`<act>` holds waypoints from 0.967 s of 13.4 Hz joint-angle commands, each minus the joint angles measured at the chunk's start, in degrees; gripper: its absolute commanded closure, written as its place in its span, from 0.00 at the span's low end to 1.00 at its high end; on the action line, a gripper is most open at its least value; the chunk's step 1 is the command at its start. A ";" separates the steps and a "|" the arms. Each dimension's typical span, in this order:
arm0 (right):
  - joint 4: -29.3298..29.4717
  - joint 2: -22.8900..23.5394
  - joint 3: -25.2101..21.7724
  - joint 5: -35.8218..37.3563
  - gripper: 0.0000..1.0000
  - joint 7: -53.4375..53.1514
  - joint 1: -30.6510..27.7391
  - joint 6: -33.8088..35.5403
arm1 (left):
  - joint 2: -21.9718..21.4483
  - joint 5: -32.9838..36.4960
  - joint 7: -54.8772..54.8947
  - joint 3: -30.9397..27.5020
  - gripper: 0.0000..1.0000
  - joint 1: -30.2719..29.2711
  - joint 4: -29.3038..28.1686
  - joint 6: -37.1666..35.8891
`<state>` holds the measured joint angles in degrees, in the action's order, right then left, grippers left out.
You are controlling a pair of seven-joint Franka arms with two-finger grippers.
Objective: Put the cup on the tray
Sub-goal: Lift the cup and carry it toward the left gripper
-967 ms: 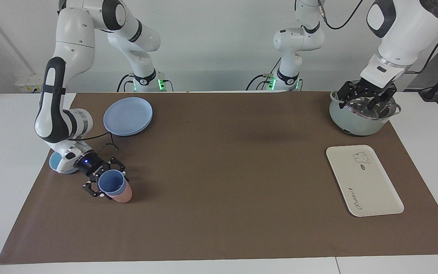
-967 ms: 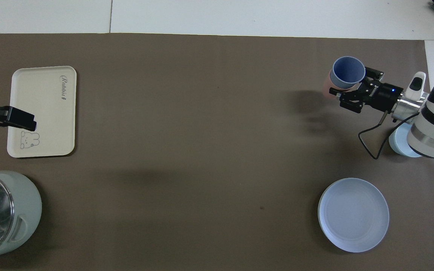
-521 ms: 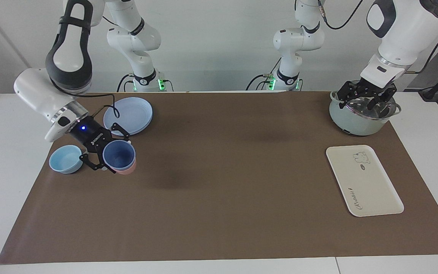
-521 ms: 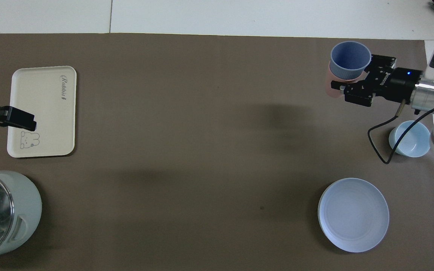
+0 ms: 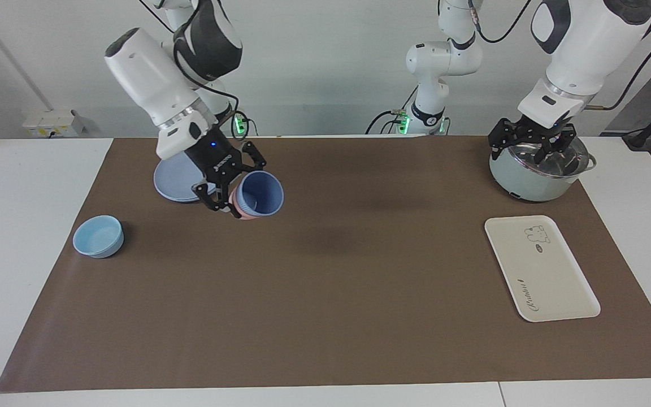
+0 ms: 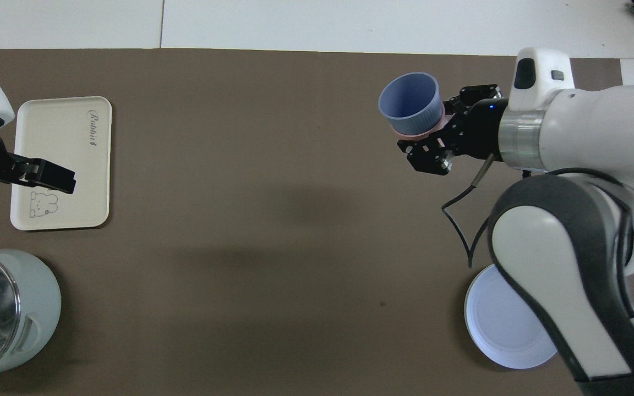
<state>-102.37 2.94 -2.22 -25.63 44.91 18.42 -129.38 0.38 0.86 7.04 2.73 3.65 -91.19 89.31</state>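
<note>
Brown matting fills both views, and across it your right arm has swung up from the lower left of the facing view toward the upper left; its right gripper is now in the air beside the blue plate, jaws pinching the nested cups; the cup sits inside the pink cup, both lifted clear. The tray lies bare at lower right, so the carry has barely begun; your left gripper waits, spread, over the tray.

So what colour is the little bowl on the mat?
Light blue bowl, clearest in the facing view.
</note>
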 commanded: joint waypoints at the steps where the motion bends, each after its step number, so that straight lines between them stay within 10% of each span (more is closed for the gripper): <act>1: 1.99 0.84 -0.06 6.72 1.00 -6.84 4.85 -0.52 | -1.52 0.63 0.16 -0.53 0.00 2.85 -1.62 -0.63; 6: 2.26 0.58 -0.15 11.57 1.00 -8.00 11.89 -0.26 | -4.59 -1.29 -2.01 -0.36 0.00 5.31 -7.85 1.74; 13: 2.17 -0.04 0.11 16.40 1.00 -12.22 14.97 0.53 | -4.86 -35.36 -20.93 -0.45 0.01 4.88 -14.37 21.79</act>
<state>-100.93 3.02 -2.08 -10.86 34.28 33.51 -129.40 -2.66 -28.41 -12.14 2.83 8.25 -102.74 108.81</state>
